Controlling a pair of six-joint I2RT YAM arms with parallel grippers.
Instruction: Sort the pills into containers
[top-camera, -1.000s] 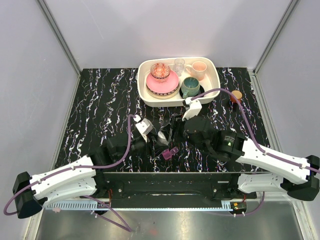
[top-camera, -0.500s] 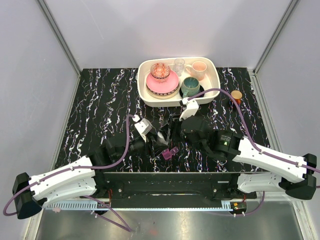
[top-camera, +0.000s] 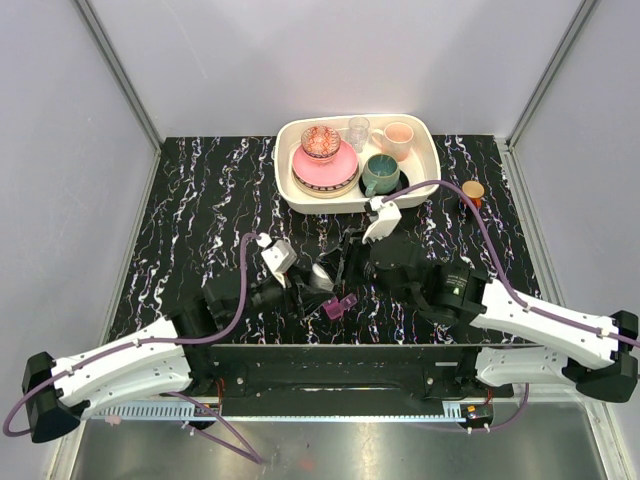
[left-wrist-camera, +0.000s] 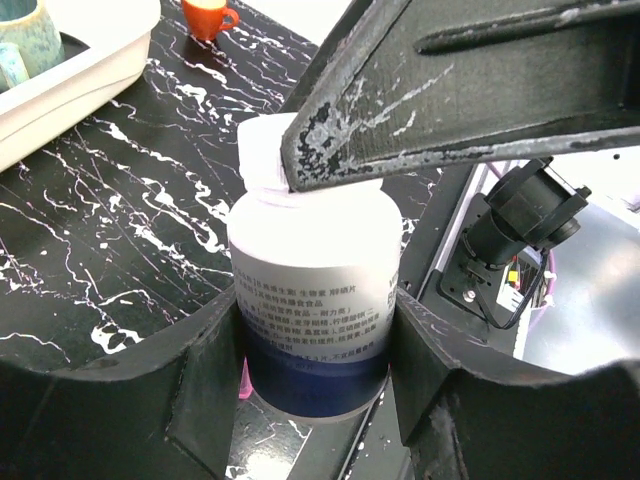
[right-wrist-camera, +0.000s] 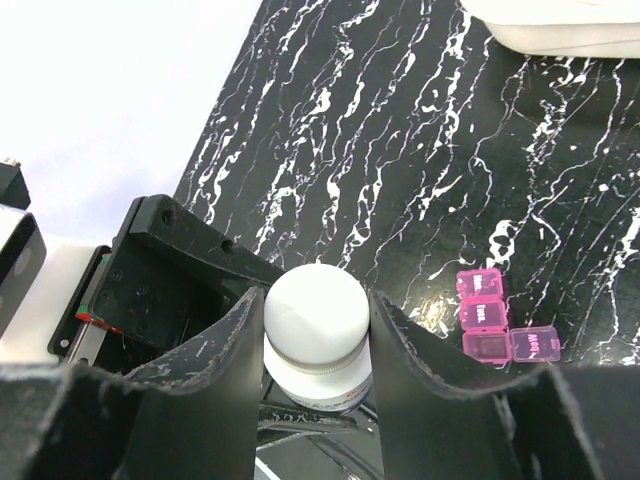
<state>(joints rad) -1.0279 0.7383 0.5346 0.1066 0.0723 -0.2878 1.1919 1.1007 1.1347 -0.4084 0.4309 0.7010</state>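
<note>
Clamping the bottle (left-wrist-camera: 312, 265) by its body, the left gripper (left-wrist-camera: 315, 335) holds it; the right gripper (right-wrist-camera: 317, 322) pinches the cap (right-wrist-camera: 317, 300). The pill box (right-wrist-camera: 498, 326) lies on the table (right-wrist-camera: 400, 150) just beside them; pills cannot be made out.

A small magenta-purple pill box (top-camera: 341, 305) is seen lying flat on the black marbled table (top-camera: 200, 200), toward 6 o'clock of the tabletop, close to its near edge. In the right wrist view four translucent square compartments (right-wrist-camera: 488, 313) are shown, three in a row and one set at 3 o'clock of the lowest. White lettering is printed on three lids. Whether pills are held inside cannot be told.
</note>
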